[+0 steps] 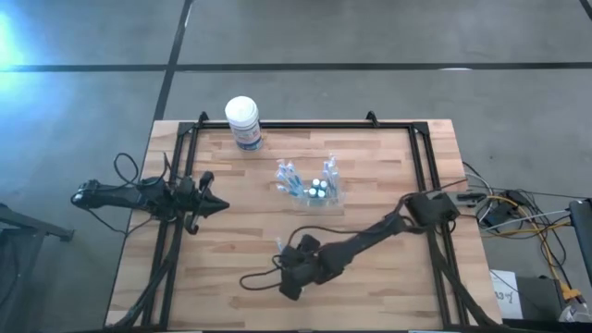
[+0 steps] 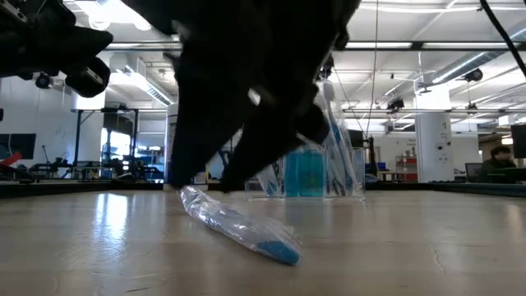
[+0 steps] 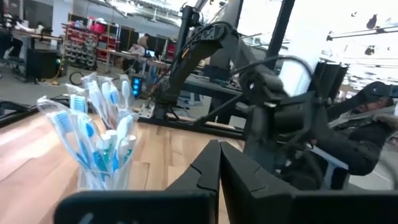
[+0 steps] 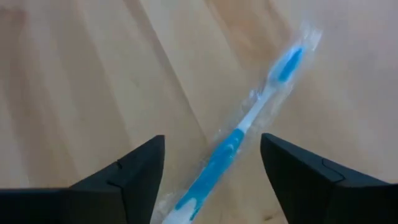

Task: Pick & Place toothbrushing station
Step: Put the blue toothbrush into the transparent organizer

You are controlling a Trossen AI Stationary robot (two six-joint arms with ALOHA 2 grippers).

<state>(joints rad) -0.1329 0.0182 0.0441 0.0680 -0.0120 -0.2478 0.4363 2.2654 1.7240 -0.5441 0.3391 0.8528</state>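
Observation:
The toothbrushing station (image 1: 314, 190), a clear holder with several blue-and-white toothbrushes standing in it, rests on its base mid-table; it also shows in the low view (image 2: 308, 174) and the left wrist view (image 3: 102, 146). A wrapped blue-and-white toothbrush (image 4: 249, 121) lies flat on the wood nearer the front edge (image 2: 238, 224). My right gripper (image 4: 211, 140) hangs open over it, one finger on each side of the handle, clear of it; from above the gripper (image 1: 285, 280) hides the brush. My left gripper (image 1: 220, 205) waits shut at the table's left, pointing level.
A white-lidded round canister with a blue label (image 1: 243, 122) stands at the far left of the table. Black frame rails (image 1: 305, 127) run along the table's edges. Cables trail from the right arm's base (image 1: 518, 208). Bare wood lies left of and in front of the station.

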